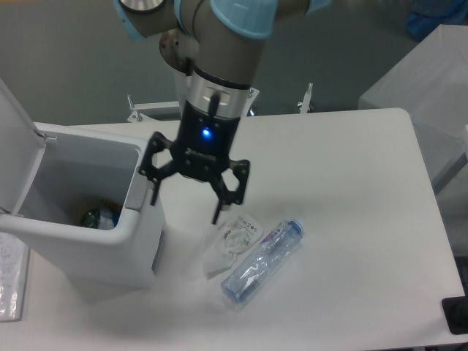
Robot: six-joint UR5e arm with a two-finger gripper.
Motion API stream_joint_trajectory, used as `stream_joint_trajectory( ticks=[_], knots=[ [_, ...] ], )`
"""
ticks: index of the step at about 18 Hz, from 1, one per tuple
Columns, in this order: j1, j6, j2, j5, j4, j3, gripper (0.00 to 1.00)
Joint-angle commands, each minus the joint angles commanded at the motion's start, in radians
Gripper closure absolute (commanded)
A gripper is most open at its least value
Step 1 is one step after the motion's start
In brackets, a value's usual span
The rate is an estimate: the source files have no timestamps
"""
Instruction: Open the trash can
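Note:
The trash can (80, 248) is a big white boxy bin at the table's left. Its lid (16, 142) stands swung up at the far left, so the inside shows, with some green and blue rubbish at the bottom. A grey push tab (137, 199) sits on the bin's right rim. My gripper (186, 201) hangs open just right of that rim, above the table, with nothing between its black fingers (217, 208). The left finger is beside the tab.
A clear plastic bottle with a blue cap (261, 261) lies on the table right of the bin. A crumpled clear wrapper (232, 238) lies next to it, just under my gripper. A plastic sheet (11, 274) lies at the left edge.

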Motion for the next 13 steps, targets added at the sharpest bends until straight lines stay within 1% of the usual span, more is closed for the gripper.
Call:
stream_joint_trajectory(
  ticks=[2, 4, 7, 10, 11, 13],
  knots=[
    [0.017, 0.083, -0.023, 0.052, 0.000, -0.011, 0.00],
    [0.061, 0.166, -0.064, 0.097, 0.006, -0.015, 0.00],
    [0.101, 0.241, -0.107, 0.106, 0.024, -0.005, 0.00],
    [0.115, 0.322, -0.150, 0.112, 0.029, 0.009, 0.00],
    [0.129, 0.380, -0.163, 0.138, 0.029, 0.011, 0.00],
    [0.137, 0.533, -0.164, 0.189, 0.025, 0.009, 0.00]
  ],
)
